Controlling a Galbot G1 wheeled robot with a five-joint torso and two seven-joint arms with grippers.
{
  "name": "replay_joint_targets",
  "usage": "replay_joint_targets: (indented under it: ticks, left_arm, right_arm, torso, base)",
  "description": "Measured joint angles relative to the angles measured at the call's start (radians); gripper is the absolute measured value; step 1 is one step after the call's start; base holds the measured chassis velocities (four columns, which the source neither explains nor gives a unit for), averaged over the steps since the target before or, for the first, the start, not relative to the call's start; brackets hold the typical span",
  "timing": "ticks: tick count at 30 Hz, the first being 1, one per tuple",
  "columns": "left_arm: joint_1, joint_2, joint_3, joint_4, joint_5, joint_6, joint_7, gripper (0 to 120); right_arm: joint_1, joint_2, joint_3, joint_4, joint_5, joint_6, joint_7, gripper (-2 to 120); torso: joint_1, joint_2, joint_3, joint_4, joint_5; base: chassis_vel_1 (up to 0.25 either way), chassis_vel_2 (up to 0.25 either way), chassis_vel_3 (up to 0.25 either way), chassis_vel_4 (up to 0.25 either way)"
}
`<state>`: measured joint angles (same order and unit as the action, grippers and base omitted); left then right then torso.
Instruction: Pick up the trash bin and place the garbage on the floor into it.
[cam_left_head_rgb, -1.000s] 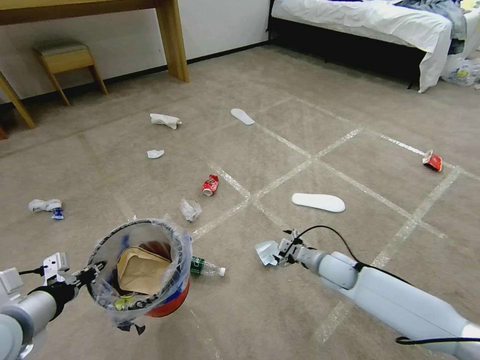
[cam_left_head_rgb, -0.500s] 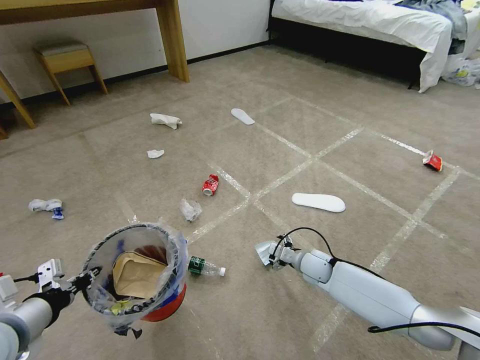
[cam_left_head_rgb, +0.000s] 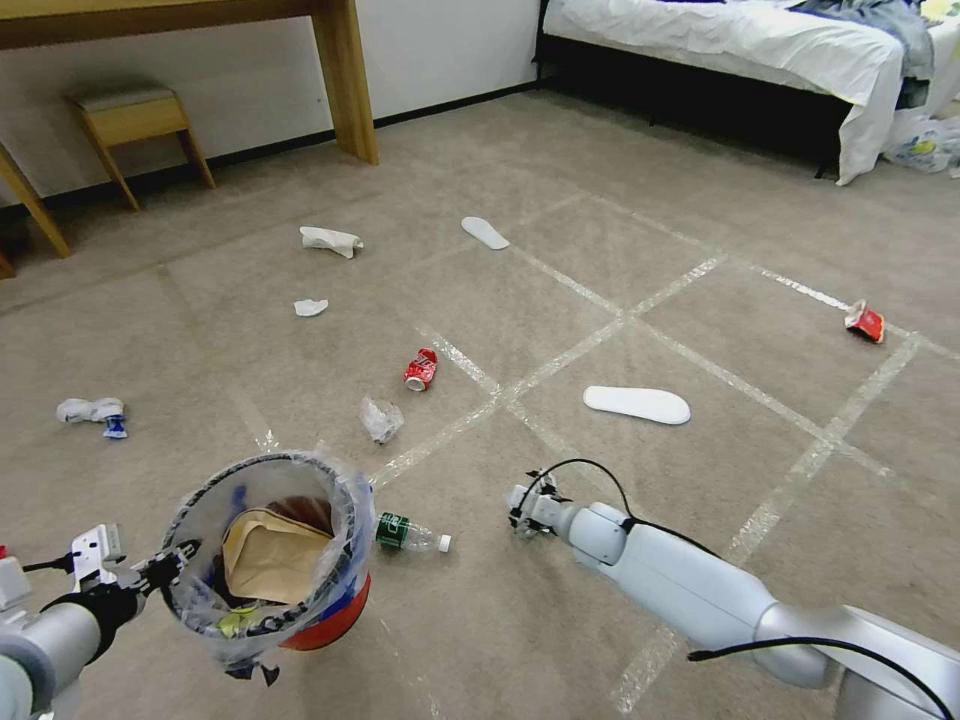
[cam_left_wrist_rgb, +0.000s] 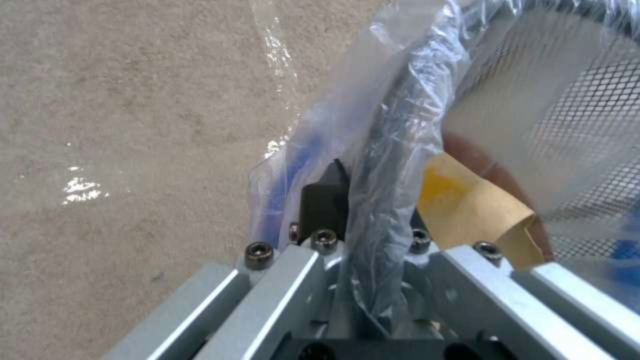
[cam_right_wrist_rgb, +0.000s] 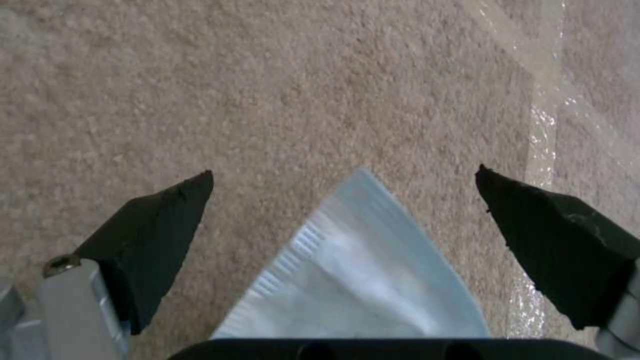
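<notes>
bottle (cam_left_head_rgb: 411, 534) right of bin (cam_left_head_rgb: 268, 555) (touching), on carpet (cam_left_head_rgb: 620, 260)

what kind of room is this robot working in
Most likely a bedroom, perhaps a hotel room: a bed with white sheets against the far wall, a wooden desk with a small stool beside it, and beige carpet crossed by tape lines.

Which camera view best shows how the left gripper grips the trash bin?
The left wrist view: the left gripper is clamped on the trash bin rim through its plastic liner. The head view shows the whole bin held up; the right wrist view shows carpet.
</notes>
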<state>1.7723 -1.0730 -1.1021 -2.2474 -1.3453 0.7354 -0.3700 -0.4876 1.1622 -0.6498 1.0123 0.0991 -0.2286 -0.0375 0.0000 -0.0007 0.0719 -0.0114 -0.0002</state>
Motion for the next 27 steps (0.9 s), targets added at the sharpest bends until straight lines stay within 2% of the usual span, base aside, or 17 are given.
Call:
replay_joint_targets:
  ticks: [11,18,20,23,26,27]
  left_arm:
    - [0.0,-0.004,0.004,0.002,0.007,0.0,0.004,1]
    - [0.008,-0.005,0.002,-0.012,0.007,0.0,0.004,1]
    - [0.014,-0.007,0.0,-0.014,0.007,0.0,0.005,1]
    - [0.017,-0.009,-0.002,-0.015,0.007,0.0,0.007,1]
    - [0.026,-0.012,-0.01,-0.017,0.008,0.0,0.012,1]
    - [0.026,-0.012,-0.01,-0.017,0.008,0.0,0.012,1]
  right_arm:
    - [-0.001,-0.024,0.014,0.013,0.006,-0.02,0.02,98]
    - [-0.005,0.001,0.024,-0.021,0.008,-0.027,0.029,98]
    - [-0.006,0.019,0.028,-0.042,0.007,-0.024,0.029,90]
    - [-0.006,0.031,0.031,-0.058,0.005,-0.017,0.029,86]
    - [-0.006,0.047,0.036,-0.09,-0.002,-0.006,0.029,73]
    - [-0.006,0.047,0.036,-0.09,-0.002,-0.006,0.029,73]
  torso:
    - [0.0,0.0,0.0,-0.0003,0.0]
    - [0.0,0.0,0.0,-0.0001,0.0002]
    - [0.0,0.0,0.0,-0.0001,0.0002]
    - [0.0,0.0,0.0,0.0,0.0002]
    - [0.0,0.0,0.0,0.0,0.0002]
    - [0.0,0.0,0.0,0.0,0.0002]
  base:
    - [0.0,0.0,0.0,0.0]
    - [0.0,0.0,0.0,0.0]
    - [0.0,0.0,0.0,0.0]
    - [0.0,0.0,0.0,0.0]
    - [0.0,0.0,0.0,0.0]
    - [0.0,0.0,0.0,0.0]
